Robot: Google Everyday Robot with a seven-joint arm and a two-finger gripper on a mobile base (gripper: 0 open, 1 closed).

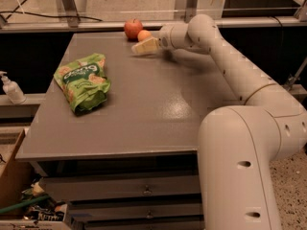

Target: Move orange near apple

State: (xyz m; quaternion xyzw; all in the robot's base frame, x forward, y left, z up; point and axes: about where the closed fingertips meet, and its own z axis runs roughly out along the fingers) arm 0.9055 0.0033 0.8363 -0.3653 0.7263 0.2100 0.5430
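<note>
The red apple (133,28) with a short stem stands at the far edge of the grey table (144,109). The pale orange (144,35) rests on the table right beside it, on its right, touching or nearly touching. My gripper (143,47) reaches in from the right and sits just in front of the orange, low over the table. Its pale fingers (148,45) point left and hold nothing. The orange is free of them.
A green snack bag (82,82) lies on the left part of the table. A white pump bottle (10,88) stands on a ledge to the left. A rail (96,25) runs behind the table's far edge. Clutter and a cardboard box (12,186) lie on the floor at lower left.
</note>
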